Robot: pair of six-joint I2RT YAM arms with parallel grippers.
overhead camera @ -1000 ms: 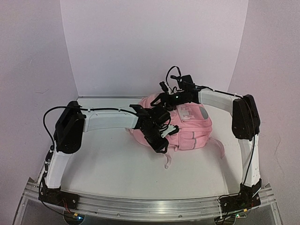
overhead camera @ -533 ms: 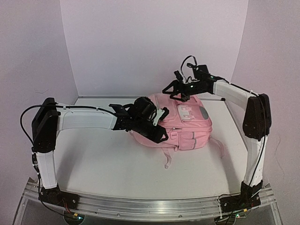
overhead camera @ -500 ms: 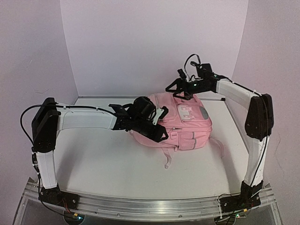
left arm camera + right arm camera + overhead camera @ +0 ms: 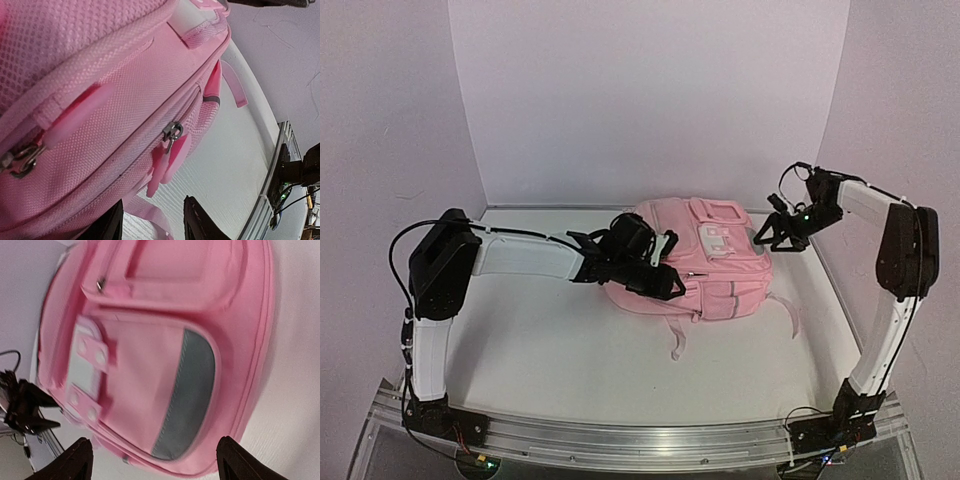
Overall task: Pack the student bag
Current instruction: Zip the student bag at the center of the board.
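The student bag (image 4: pixel 715 255), a soft pink backpack, lies flat at the back middle of the white table. My left gripper (image 4: pixel 665 282) is at its left front side, low against the fabric. In the left wrist view the bag (image 4: pixel 100 90) fills the left and upper part of the frame, with a metal zip slider (image 4: pixel 172 131) and pink pull tabs just above my open left gripper (image 4: pixel 150 225). A pink strap (image 4: pixel 150 212) lies between the fingers, ungripped. My right gripper (image 4: pixel 772 232) hovers at the bag's right edge, open wide. Its view looks down on the bag's front pocket (image 4: pixel 150 375) with a grey reflective patch (image 4: pixel 192 395).
Loose pink straps trail onto the table at the bag's front (image 4: pixel 677 345) and right (image 4: pixel 785 310). Lilac walls close in the back and both sides. An aluminium rail (image 4: pixel 640 440) runs along the near edge.
My right arm has swung from over the bag's back edge out to its right side and its jaws have widened. The left gripper stays at the bag's left front, its elbow shifted.
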